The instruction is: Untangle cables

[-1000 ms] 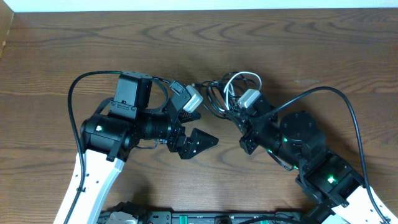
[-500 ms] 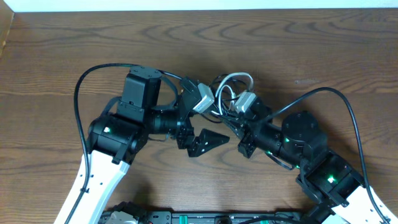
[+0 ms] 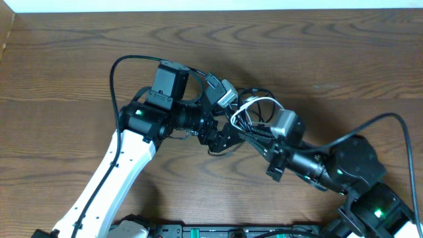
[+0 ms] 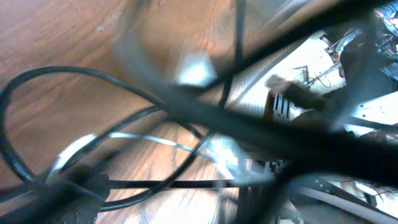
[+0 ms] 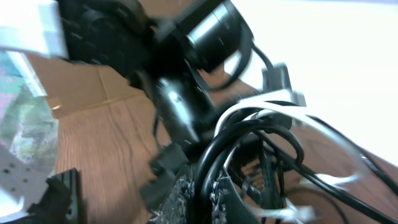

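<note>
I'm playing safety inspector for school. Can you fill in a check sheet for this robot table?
Surface: brown wooden table with visible grain.
Job's things: black and white cables, one tangled bunch between the two arms.
Clutter: nothing seen.
Grippers: the right tool looks closed on the cables, with a black cord between its pads. The left tool is right at the bunch. It is open, though its camera view is blurred.
Cables: the thick black left-arm lead and right-arm lead arc above the table.
Surroundings: white strip along the far edge; black rail at the near edge.
</note>
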You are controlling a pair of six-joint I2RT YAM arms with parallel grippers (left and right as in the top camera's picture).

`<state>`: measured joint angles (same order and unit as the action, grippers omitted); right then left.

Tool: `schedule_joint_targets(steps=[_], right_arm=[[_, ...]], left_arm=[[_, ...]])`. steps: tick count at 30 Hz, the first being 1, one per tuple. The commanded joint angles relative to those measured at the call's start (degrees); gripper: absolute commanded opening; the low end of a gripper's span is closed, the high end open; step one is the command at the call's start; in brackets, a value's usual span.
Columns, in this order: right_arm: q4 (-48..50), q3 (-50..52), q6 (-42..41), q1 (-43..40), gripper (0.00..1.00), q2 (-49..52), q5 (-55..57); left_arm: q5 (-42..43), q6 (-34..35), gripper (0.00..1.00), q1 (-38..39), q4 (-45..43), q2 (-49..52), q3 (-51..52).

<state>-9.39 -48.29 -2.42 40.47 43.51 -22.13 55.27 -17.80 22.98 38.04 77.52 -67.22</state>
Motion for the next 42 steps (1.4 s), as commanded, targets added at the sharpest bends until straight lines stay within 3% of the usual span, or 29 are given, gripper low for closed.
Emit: schedule_joint_targets(steps=[1,8,12,15,22,26,37,39,42], right_arm=[[0.7,-0.7,-0.3,0.5,0.01,-2.7,-2.3],[-0.4,-0.7,-0.3,0.5,0.01,-4.7,-2.5],[-0.4,-0.7,-0.3,0.5,0.01,-5.1,-2.5],[-0.5,-0.8,-0.3,0.5,0.01,-5.8,-2.5],[-6.2,-0.8,-0.3,0.4,0.01,-9.3,2.1],[-11.3,-0.8,-0.3,0.4,0.01,-11.7,8.6],[-20.9,-0.8,-0.1,0.4,0.01,-16.1,19.1],[-21.9,-0.7,-0.1,0.4,0.01,-15.6,20.0],[-21.2,-0.7,-0.1,0.4,0.01,-13.9,20.6]], left_arm=[[-1.1,0.5,0.98,0.0,-0.2,1.5,-0.9],[-1.5,1.0,0.98,0.0,-0.7,2.2,-0.9],[-6.6,3.4,0.98,0.0,-0.7,2.2,-0.9],[-14.6,8.3,0.98,-0.1,-1.1,2.2,-0.9],[-44.7,28.6,0.98,-1.5,-1.7,2.2,-0.9],[-48.6,32.7,0.98,-3.3,-1.5,2.2,-0.9],[-49.0,37.2,0.98,-11.5,2.0,2.2,-0.9],[-43.3,35.6,0.98,-12.2,2.2,2.2,-0.9],[-27.7,28.3,0.98,-12.1,1.3,2.2,-0.9]])
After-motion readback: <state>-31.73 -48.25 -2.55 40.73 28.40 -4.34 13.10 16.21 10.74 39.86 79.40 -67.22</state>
